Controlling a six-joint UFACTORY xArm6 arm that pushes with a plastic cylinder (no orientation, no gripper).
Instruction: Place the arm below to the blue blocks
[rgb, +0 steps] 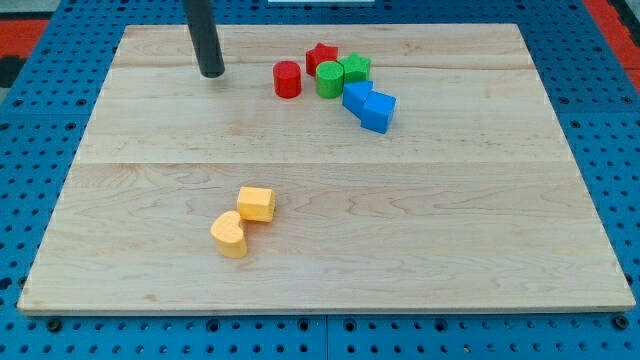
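My tip (211, 73) rests on the wooden board (150, 150) near the view's top left, well apart from every block. There is no hand to open or close here: the arm ends in a plain dark rod, holding nothing and touching nothing.

Low on the board, a little left of centre, lie two yellow blocks, touching: a yellow heart-like block (229, 235) and, just above and to its right, a yellow hexagonal block (257, 203). They sit well below my tip and off any sensible route.

Further right, near the view's top, comes the cluster. A red cylinder (287, 79) stands first, slightly apart. Then a red star (321, 56), a green cylinder (330, 79) and a green star crowd together.

The two blue blocks, the left blue block (357, 96) and the right blue cube (378, 111), touch each other just below and right of the green ones. They look small, rigid and light, and would likely slide at the slightest nudge on the smooth wood, so nothing needs taking hold of; I judge the goal is bare board just under them in the view. The red cylinder is the nearest obstacle on a straight path; swinging below the cluster seems safer.
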